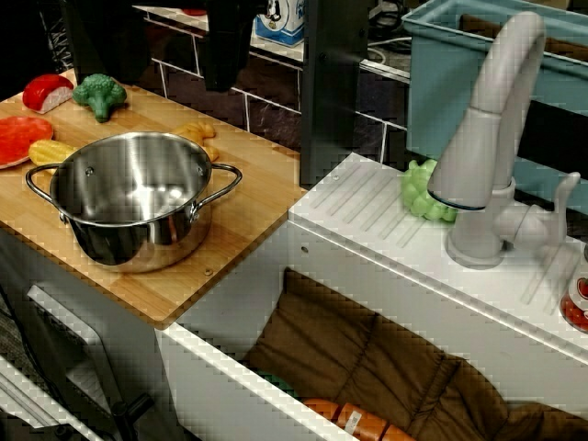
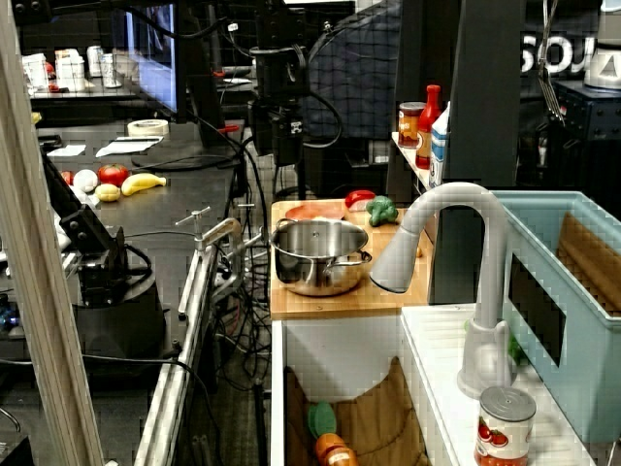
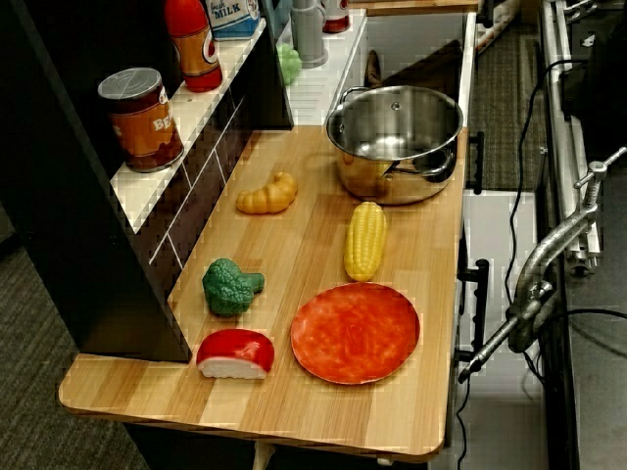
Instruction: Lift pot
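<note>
Two looped wire handles flank the shiny round stainless steel pot (image 1: 133, 197), empty, near the wooden counter's (image 1: 248, 211) front corner; off-centre grasp risks tipping. Side view: pot (image 2: 320, 255) beside the sink; gripper visible above the counter, open or closed state unknown. Overhead view: yellow toy corn (image 3: 364, 240) close by, easily knocked.

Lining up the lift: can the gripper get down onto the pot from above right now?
Probably yes. The pot stands lidless and empty on the wooden counter, with both loop handles free; the corn and croissant lie apart from it. The gripper itself is in view.
</note>
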`<state>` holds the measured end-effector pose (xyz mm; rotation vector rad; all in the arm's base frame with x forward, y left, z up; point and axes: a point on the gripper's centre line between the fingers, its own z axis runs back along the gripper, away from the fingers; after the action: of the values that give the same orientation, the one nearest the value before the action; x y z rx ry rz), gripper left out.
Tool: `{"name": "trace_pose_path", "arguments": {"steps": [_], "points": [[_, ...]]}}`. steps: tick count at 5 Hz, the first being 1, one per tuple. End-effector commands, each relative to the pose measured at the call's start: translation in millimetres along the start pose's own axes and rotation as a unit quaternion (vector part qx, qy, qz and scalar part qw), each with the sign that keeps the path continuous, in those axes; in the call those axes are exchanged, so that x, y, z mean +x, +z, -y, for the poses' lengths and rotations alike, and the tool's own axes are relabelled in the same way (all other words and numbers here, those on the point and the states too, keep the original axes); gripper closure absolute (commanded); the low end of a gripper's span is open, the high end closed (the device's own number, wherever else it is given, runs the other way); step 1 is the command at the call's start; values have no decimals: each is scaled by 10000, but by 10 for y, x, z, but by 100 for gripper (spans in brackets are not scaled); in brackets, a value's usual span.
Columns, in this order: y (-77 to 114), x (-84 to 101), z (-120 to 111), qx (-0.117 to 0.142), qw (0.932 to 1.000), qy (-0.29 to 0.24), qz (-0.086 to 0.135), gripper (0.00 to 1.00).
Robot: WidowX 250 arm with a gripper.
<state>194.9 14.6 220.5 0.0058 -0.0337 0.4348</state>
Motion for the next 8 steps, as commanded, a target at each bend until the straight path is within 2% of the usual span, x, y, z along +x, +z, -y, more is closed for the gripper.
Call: {"name": "trace_pose_path", "arguments": {"steps": [1, 2, 3, 4, 5, 6, 7, 8], "points": [[-271, 407, -227, 313, 9942, -1029, -37, 0], [-452, 487, -237, 86, 9881, -1538, 54, 0], [-448, 527, -335, -125, 9995, -286, 59, 0], [-432, 505, -335, -390, 9909, -1080, -704, 0], [-668, 504, -455, -286, 9777, -1917, -806, 0], [-816, 458, -475, -237, 9638, -2577, -649, 0], [-924, 351, -539, -201, 9519, -3035, -371, 0], [-1038, 316, -641, 11, 9488, -3141, -324, 0]]}}
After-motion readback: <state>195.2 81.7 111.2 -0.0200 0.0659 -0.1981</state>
